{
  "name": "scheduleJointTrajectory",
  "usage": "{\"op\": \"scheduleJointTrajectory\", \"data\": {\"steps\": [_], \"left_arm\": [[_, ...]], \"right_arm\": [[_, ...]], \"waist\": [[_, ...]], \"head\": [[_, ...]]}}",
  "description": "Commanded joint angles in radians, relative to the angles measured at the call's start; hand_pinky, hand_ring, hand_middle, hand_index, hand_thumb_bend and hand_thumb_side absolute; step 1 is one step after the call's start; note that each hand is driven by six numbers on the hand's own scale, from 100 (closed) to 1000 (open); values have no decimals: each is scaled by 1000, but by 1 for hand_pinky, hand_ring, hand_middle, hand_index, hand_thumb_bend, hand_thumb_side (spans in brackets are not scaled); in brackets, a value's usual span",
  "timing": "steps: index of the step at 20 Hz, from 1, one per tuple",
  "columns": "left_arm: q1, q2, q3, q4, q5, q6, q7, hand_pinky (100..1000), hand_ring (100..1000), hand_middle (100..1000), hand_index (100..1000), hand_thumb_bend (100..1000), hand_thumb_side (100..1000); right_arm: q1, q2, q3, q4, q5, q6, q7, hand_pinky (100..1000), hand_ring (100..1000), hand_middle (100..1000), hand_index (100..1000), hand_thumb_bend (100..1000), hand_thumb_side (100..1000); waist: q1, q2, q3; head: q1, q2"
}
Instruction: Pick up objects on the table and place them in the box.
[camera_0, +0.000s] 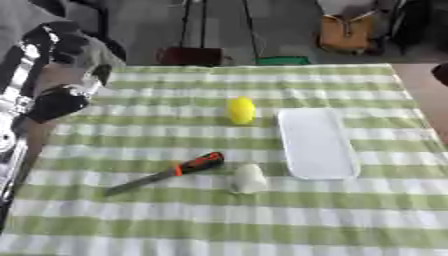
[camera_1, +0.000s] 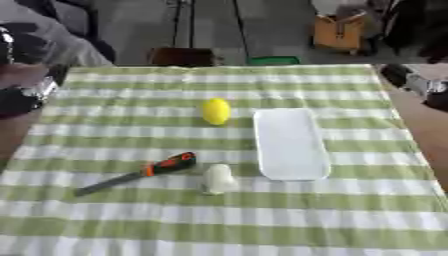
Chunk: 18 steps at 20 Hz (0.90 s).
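A yellow rounded object (camera_0: 241, 110) lies on the green and white checked cloth near the table's middle. Just right of it lies a shallow white box (camera_0: 317, 144), long side running away from me, with nothing in it. In front lies a file (camera_0: 166, 172) with an orange and black handle, tip pointing to the lower left. A small white object (camera_0: 248, 179) sits beside the handle. My left hand (camera_0: 54, 104) hovers over the table's left edge, apart from all of these. My right hand (camera_1: 418, 84) shows at the right edge, beyond the table's corner.
The checked table (camera_0: 219, 220) fills the view. Beyond its far edge stand a dark box (camera_0: 188, 56), a green item (camera_0: 282, 60) and an orange-brown bag (camera_0: 346, 34) on the floor. My left arm (camera_0: 22, 75) runs along the left side.
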Motion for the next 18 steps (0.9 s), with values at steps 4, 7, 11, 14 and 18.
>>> {"op": "scheduleJointTrajectory", "data": {"steps": [4, 7, 11, 14, 18], "left_arm": [[-16, 47, -2, -21, -4, -1, -20, 729, 736, 853, 738, 429, 365], [-16, 49, -2, -21, -6, -1, -28, 733, 739, 855, 739, 438, 373], [-20, 60, -8, -20, -15, 3, -55, 743, 750, 860, 743, 453, 393], [-35, 125, -57, 1, -42, 18, -143, 770, 767, 863, 744, 480, 430], [-74, 224, -144, 34, -69, 12, -317, 797, 788, 868, 739, 515, 468]], "right_arm": [[-7, -35, -15, -22, 1, 0, -3, 537, 578, 671, 851, 686, 521], [-6, -36, -15, -22, 1, 0, -4, 537, 578, 671, 851, 686, 521], [-6, -36, -15, -22, 1, 0, -4, 537, 578, 671, 851, 686, 521], [-5, -39, -13, -21, 1, -1, -2, 537, 578, 671, 851, 686, 520], [-3, -43, -10, -19, 1, -2, 1, 537, 578, 671, 851, 686, 520]], "waist": [[-1, -15, -1], [0, -15, -2], [0, -16, -2], [3, -18, -4], [9, -23, -5]], "head": [[2, -7], [2, -7], [1, -6], [1, -4], [0, 1]]}}
